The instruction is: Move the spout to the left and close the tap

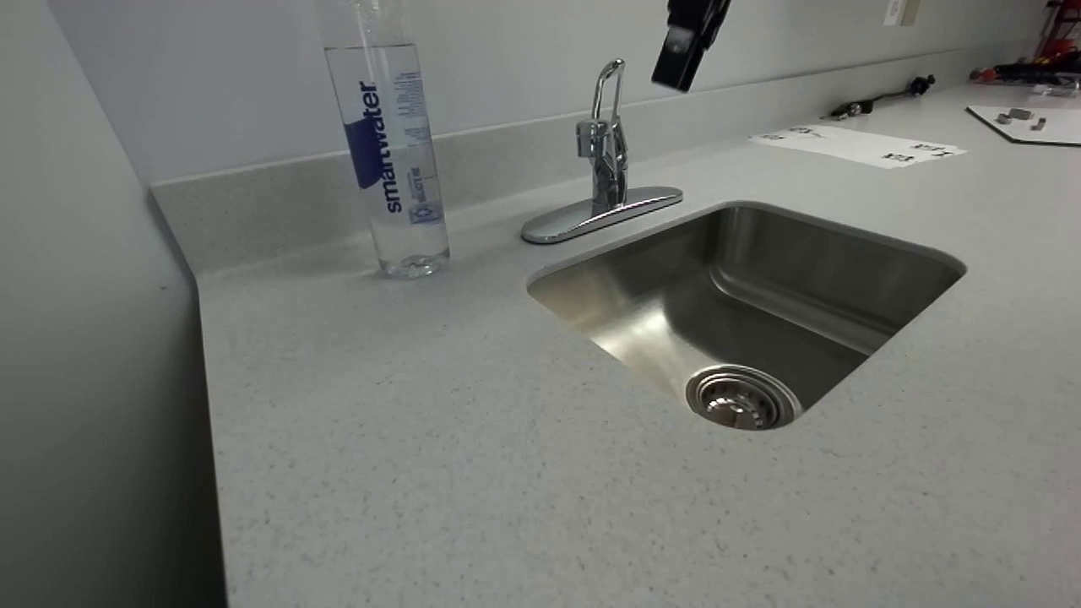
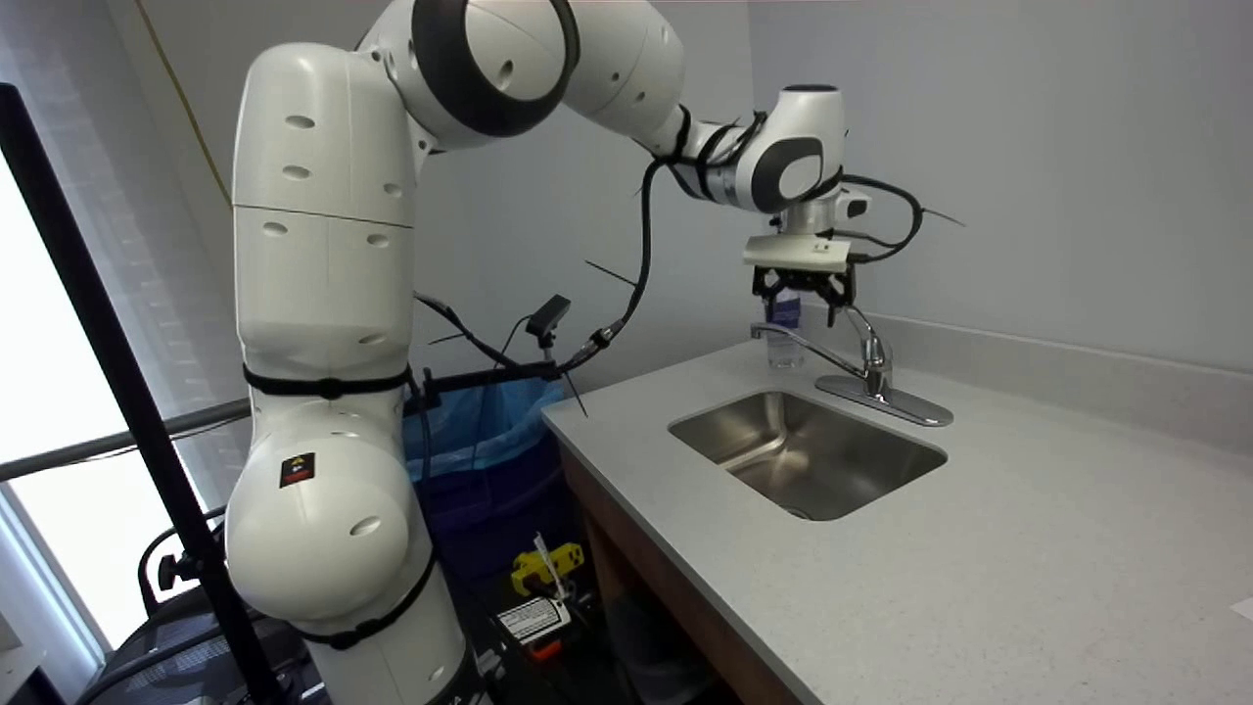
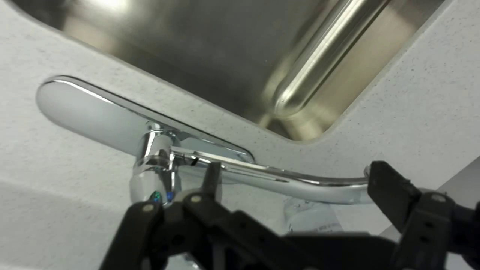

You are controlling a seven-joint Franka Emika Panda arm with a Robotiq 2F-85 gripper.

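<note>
The tap (image 2: 878, 370) stands on its oval base plate behind the sink, and also shows in an exterior view (image 1: 610, 173) and the wrist view (image 3: 153, 161). Its long chrome spout (image 2: 811, 345) points away from the sink's middle, over the counter beside the bottle. In the wrist view the spout (image 3: 277, 178) runs across below both fingertips. The lever handle (image 2: 865, 328) tilts up from the body. My gripper (image 2: 801, 313) is open and empty just above the spout; it also shows in the wrist view (image 3: 297, 168). Whether a finger touches the spout I cannot tell.
A clear water bottle (image 1: 390, 152) stands beside the tap, behind the spout in the wrist view (image 3: 313, 217). The steel sink (image 2: 803, 455) is sunk into the counter (image 1: 380, 439). A wall with a low backsplash (image 2: 1057, 362) runs behind the tap. Printed paper (image 1: 857, 145) lies farther along.
</note>
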